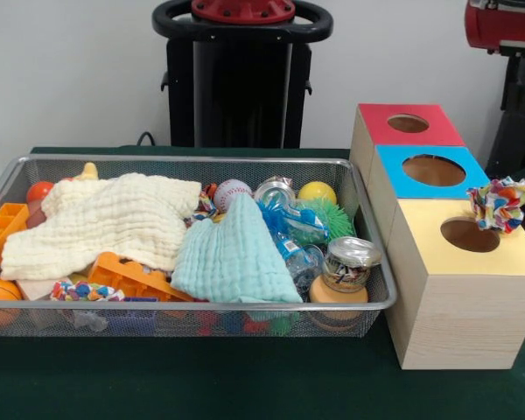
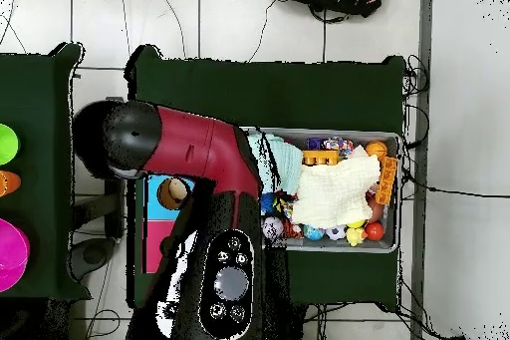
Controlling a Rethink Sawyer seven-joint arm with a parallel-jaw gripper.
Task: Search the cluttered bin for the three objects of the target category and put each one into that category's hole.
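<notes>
The wire mesh bin (image 1: 201, 159) stands at the left, full of clutter; it also shows in the overhead view (image 2: 399, 191). One crumpled colourful wrapper (image 1: 500, 204) lies outside the bin at the right edge of the yellow-topped box, just in front of the blue panel. A second crumpled wrapper (image 1: 87, 290) lies at the bin's front left. A third (image 1: 205, 206) peeks out between the cloths by the baseball. The blue-topped box's hole (image 1: 433, 169) is open; in the overhead view (image 2: 173, 193) it shows beside the arm. The gripper shows at the top right of the front view.
The red-topped box (image 1: 409, 124) and the yellow-topped box (image 1: 469, 234) flank the blue one. The bin holds two cloths (image 1: 114, 219), orange plastic pieces (image 1: 131, 278), a spiky green ball (image 1: 328, 217), a jar (image 1: 346, 271), balls and wrappers. The red arm (image 2: 204, 152) spans the boxes overhead.
</notes>
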